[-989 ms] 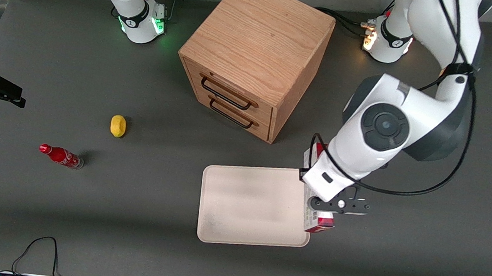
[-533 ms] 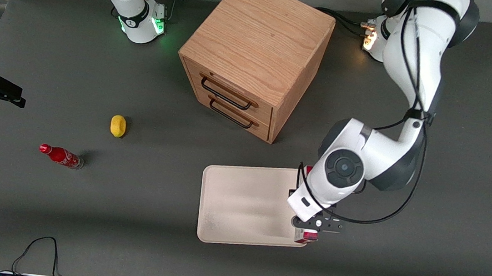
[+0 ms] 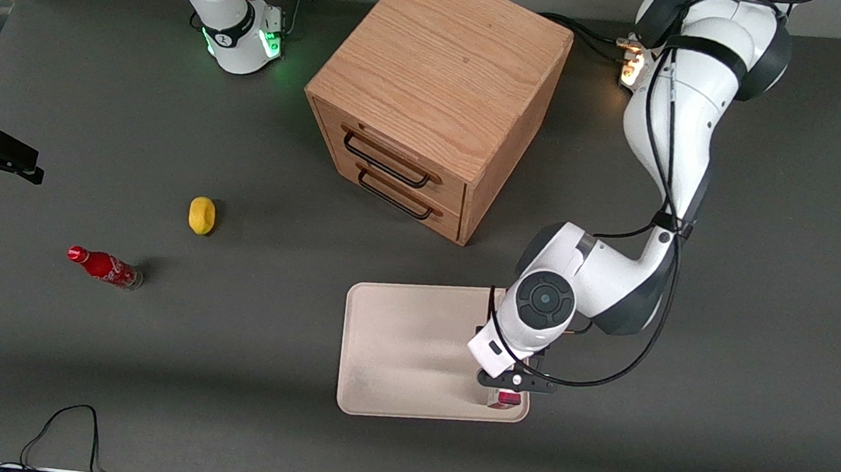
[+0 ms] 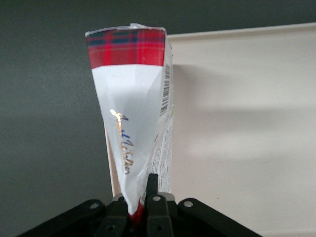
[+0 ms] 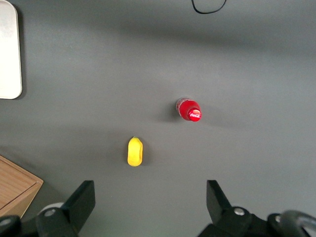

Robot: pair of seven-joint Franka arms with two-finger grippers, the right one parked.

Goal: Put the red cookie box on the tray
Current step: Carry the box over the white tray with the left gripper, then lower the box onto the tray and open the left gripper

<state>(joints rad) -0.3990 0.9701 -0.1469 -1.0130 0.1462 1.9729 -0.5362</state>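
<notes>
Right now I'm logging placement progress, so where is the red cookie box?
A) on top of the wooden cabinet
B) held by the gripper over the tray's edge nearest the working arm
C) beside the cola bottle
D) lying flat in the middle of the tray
B: the gripper is shut on the red cookie box, which hangs over the rim of the tray.

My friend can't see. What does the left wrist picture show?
The gripper holds the red cookie box, pinched at one end, its tartan end pointing away. The box hangs over the edge of the cream tray, with grey table beside it.
</notes>
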